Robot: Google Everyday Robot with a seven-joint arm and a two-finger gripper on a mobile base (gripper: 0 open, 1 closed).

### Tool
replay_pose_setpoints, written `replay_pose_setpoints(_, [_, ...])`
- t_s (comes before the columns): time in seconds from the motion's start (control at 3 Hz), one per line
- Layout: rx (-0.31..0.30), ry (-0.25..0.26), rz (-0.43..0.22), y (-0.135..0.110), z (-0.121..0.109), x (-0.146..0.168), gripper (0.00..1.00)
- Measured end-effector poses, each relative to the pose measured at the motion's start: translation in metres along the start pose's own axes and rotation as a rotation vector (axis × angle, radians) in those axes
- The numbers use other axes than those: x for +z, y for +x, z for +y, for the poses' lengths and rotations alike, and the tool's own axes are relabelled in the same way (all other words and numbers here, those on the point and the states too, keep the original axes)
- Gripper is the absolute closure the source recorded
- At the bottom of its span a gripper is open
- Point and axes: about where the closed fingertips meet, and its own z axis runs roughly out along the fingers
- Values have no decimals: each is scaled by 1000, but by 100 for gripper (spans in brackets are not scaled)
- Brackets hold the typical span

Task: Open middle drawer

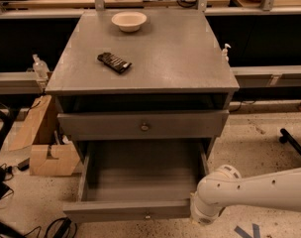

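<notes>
The middle drawer (140,180) is pulled far out of the grey cabinet (190,68), so that its grey interior is exposed. Its flat front, with a small round knob (147,215) at centre, is held well forward of the cabinet's face. Above it, an upper drawer front (101,125) with the same kind of knob is set only slightly forward of the cabinet.

The gripper (202,213) is located at the end of a white arm (269,187) extended in low from the cabinet's right as viewed, just beside the right front corner of the pulled-out drawer. Whether it is open or closed cannot be told.

On the cabinet top, a pale bowl (129,20) is placed near the rear edge, and a dark flat object (114,62) is laid towards the left front. A cardboard box (46,152) is stood on the floor at the cabinet's left.
</notes>
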Motion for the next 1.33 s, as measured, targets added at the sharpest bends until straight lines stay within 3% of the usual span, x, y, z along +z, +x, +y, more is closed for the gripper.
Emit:
replay_pose_setpoints(0.33, [0, 0, 0, 0, 0, 0, 83])
replay_pose_setpoints(0.67, [0, 0, 0, 0, 0, 0, 53])
replay_pose_setpoints(1.33, [0, 0, 0, 0, 0, 0, 7])
